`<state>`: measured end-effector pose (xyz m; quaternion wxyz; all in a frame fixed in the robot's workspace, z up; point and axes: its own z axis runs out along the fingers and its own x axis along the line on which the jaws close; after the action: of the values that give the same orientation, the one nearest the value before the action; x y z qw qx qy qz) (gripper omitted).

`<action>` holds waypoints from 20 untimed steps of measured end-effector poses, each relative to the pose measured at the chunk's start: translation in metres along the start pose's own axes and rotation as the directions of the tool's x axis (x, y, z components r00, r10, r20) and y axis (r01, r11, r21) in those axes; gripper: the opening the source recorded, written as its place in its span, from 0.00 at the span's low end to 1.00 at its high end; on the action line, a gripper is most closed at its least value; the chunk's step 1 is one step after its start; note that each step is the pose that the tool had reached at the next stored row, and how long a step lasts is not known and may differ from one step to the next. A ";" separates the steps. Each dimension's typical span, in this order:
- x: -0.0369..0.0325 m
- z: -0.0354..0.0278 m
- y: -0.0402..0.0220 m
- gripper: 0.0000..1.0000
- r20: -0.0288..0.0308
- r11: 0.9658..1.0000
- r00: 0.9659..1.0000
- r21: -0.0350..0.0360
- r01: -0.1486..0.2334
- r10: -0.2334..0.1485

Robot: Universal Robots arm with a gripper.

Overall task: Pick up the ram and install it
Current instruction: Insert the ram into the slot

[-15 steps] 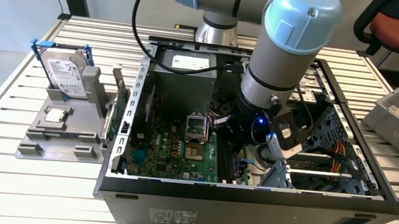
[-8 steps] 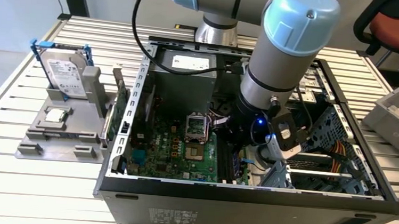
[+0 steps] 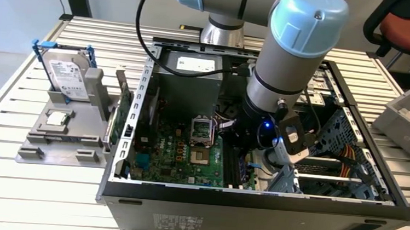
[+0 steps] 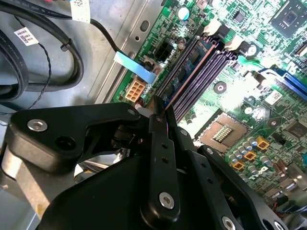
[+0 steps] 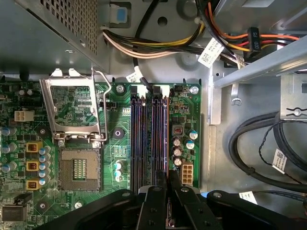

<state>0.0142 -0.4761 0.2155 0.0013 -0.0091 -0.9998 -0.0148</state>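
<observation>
Nearest you in the exterior view is the front wall of the open computer case (image 3: 256, 207), standing on the slatted bench (image 3: 9, 187). Just past that wall the arm reaches down into the case, and the tool (image 4: 160, 115) sits low over the motherboard (image 3: 179, 157), at the memory slots.

In the second wrist view its fingers are drawn in to a narrow gap and pinch the top edge of the ram (image 4: 188, 67) at one end. The ram stands on edge in the outermost slot, the one closest to the board's edge and the small white connector (image 4: 135, 88). The neighbouring slots are empty, and the CPU socket (image 5: 79, 170) lies open beyond them.

So you are at the install step: the pick is done and the stick is in its slot. I cannot tell whether it is fully seated or whether the white end latches (image 4: 211, 28) have closed. Seating it calls for straight, even downward pressure, with the stick upright and in line with the slot.

Farther off, on the exterior view's left, the hard drive (image 3: 69, 77) stands in its holder.
</observation>
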 end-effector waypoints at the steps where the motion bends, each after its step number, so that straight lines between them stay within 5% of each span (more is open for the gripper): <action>1: 0.0000 0.0000 0.0000 0.00 0.000 1.000 1.000 0.000 0.000 0.000; 20: 0.0010 0.0001 -0.0001 0.00 0.001 1.000 1.000 0.000 -0.001 0.001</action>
<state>0.0132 -0.4762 0.2154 0.0010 -0.0098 -0.9998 -0.0149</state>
